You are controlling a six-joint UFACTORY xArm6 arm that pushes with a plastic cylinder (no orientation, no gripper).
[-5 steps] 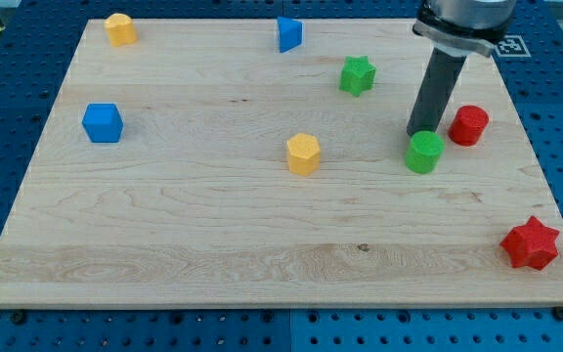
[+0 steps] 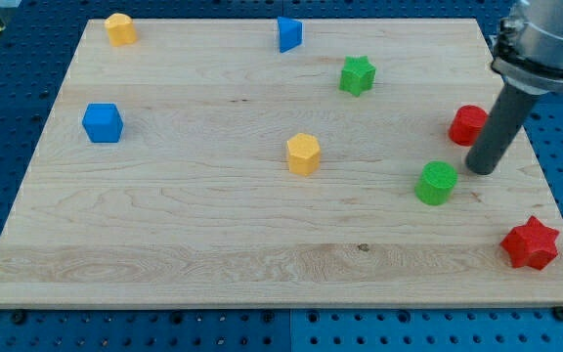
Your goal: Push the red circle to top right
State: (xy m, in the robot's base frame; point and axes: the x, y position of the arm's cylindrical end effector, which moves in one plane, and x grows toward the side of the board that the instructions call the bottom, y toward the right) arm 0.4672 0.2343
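The red circle [image 2: 467,125] sits near the board's right edge, partly hidden behind my rod. My tip [image 2: 480,171] rests on the board just below and slightly right of the red circle, and to the right of the green circle [image 2: 437,183]. The tip is apart from the green circle by a small gap. Whether the rod touches the red circle I cannot tell.
A red star [image 2: 531,243] lies at the bottom right. A green star [image 2: 357,74] and a blue block [image 2: 288,33] are toward the top. A yellow hexagon [image 2: 303,154] is mid-board, a blue cube [image 2: 103,122] at left, a yellow block [image 2: 119,28] top left. The wooden board [image 2: 194,244] ends just right of the red circle.
My tip moved right and down, from above the green circle to below the red circle. The green circle slid down and slightly right. The red circle stayed.
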